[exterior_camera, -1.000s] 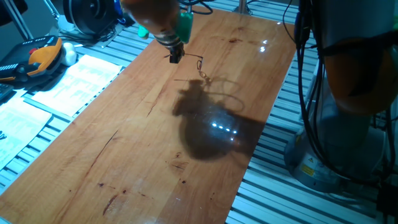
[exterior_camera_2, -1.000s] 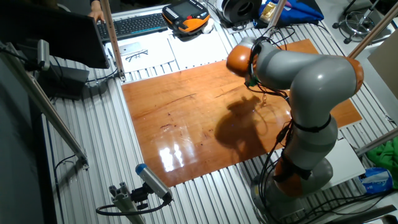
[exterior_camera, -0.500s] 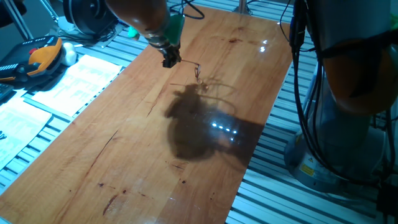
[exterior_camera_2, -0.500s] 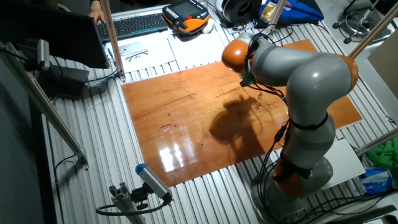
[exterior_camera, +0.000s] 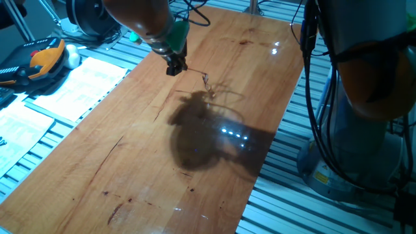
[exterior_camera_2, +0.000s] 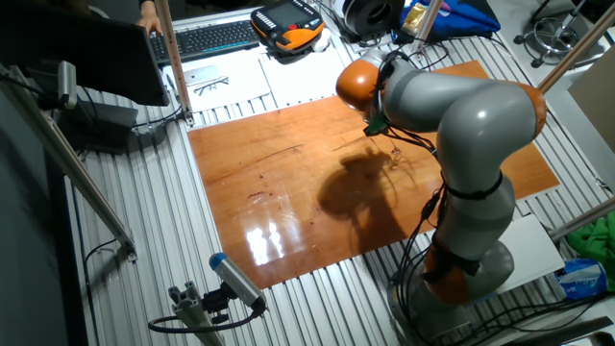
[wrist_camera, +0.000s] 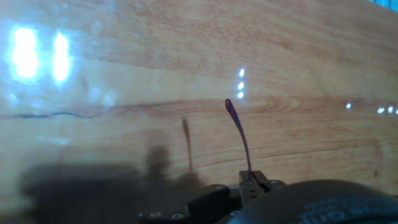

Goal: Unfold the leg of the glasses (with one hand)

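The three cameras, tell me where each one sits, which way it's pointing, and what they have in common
One fixed view: raised above one end of the wooden table, looking down along it; shows the gripper pinching a leg of the glasses, and the arm's base.
The other fixed view: high at the table's side, looking down; the whole arm shows, hiding the gripper.
Hand view: on the hand, looking along the fingers at the tabletop; the thin leg sticks out.
Both fixed views share the table and arm.

The table (exterior_camera: 214,162) was smooth brown wood, shiny enough to throw back bright lights. Around it lay ribbed grey metal (exterior_camera_2: 154,211). The glasses (exterior_camera: 207,79) were thin wire, with one slim leg (wrist_camera: 239,134) looking dark and glossy. The hand (exterior_camera: 174,65) looked like matt black plastic.
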Robot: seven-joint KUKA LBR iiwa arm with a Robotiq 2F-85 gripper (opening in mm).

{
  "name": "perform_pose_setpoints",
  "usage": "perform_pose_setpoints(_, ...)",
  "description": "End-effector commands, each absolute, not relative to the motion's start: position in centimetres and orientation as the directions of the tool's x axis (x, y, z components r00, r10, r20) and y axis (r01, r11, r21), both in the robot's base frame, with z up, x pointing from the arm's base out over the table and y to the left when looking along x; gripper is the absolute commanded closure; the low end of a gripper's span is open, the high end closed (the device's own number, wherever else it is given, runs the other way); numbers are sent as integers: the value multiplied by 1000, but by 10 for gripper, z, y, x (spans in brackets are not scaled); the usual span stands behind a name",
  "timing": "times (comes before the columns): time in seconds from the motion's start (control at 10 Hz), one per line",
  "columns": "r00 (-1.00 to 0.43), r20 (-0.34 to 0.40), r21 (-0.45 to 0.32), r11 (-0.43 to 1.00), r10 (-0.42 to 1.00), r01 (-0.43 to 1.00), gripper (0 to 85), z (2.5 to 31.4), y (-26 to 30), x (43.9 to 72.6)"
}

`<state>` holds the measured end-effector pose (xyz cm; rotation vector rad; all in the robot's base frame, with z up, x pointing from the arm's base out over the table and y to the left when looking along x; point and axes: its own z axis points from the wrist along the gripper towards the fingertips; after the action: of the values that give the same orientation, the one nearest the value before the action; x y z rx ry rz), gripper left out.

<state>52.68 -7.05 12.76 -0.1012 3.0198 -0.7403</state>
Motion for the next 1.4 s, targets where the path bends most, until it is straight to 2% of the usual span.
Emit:
perform_pose_setpoints(0.0,-999,-19,-455,890,-47,-33,850,125,-66,527)
perform_pose_setpoints(0.6,-991,-63,-340,931,119,133,850,118,-62,531)
perform_pose_setpoints(0.9,-993,-66,-360,925,103,120,850,117,-60,530)
perform_pose_setpoints(1.0,-993,-74,-395,912,87,109,680,115,-57,529)
perform_pose_setpoints(1.1,-992,-87,-403,908,89,117,680,114,-54,528)
perform_pose_setpoints(1.2,-991,-90,-401,907,96,124,510,114,-54,528)
perform_pose_setpoints(1.3,-990,-98,-394,910,98,129,510,114,-54,527)
